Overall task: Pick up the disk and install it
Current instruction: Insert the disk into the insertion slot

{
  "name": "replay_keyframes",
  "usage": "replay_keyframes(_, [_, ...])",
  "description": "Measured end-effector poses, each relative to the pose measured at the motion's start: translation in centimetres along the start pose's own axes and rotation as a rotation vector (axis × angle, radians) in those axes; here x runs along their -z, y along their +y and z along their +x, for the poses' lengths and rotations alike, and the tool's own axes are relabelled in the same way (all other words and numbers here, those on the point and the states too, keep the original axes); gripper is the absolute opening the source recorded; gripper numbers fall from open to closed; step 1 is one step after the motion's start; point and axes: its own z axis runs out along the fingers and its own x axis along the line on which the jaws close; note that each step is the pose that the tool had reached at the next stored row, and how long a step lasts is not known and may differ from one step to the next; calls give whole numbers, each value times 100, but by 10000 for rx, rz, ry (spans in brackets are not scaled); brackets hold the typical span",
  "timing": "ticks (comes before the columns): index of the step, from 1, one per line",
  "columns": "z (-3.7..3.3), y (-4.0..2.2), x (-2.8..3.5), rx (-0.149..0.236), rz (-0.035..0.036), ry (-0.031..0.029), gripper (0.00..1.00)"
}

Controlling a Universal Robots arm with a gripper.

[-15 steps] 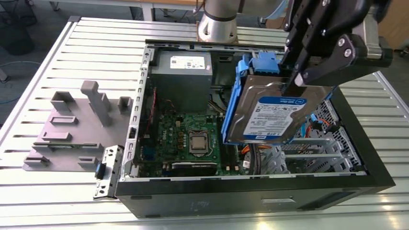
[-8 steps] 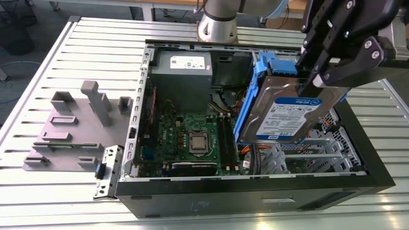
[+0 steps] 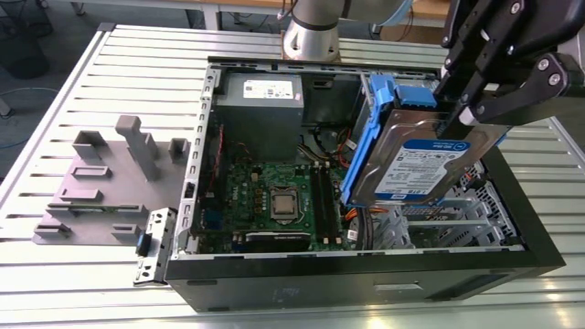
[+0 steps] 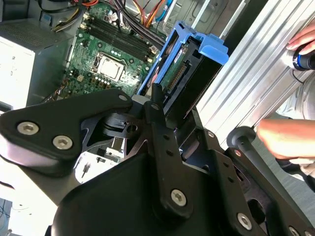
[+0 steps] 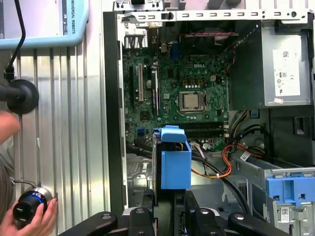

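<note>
Silver disk (image 3: 416,164) with blue side rails, held over the open case (image 3: 366,281); install step under way.
Gripper (image 3: 468,113) is clamped on the disk's upper edge. The disk hangs tilted, label facing out, with its lower end above the grey drive cage (image 3: 439,223) and beside the motherboard (image 3: 274,199); contact with the cage can't be made out. Orange and black cables (image 5: 216,164) lie close beneath it. Judgement: doing this well means squaring the rails to the cage, staying off the cables and seating gently, without forcing. A person's hand (image 5: 42,223) rests outside the case.
</note>
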Motion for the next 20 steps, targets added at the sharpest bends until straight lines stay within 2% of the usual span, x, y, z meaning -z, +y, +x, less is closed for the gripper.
replay_keyframes(5, [-1, -22, -1, 2, 0, -2, 35])
replay_keyframes(9, [-5, -94, -4, 2, 0, -1, 35])
replay_keyframes(10, [-10, -195, -8, 2, 0, 0, 35])
replay_keyframes(11, [-12, -256, -13, 2, 0, 0, 35])
replay_keyframes(20, [-28, -573, -43, 2, -8, -1, 35])
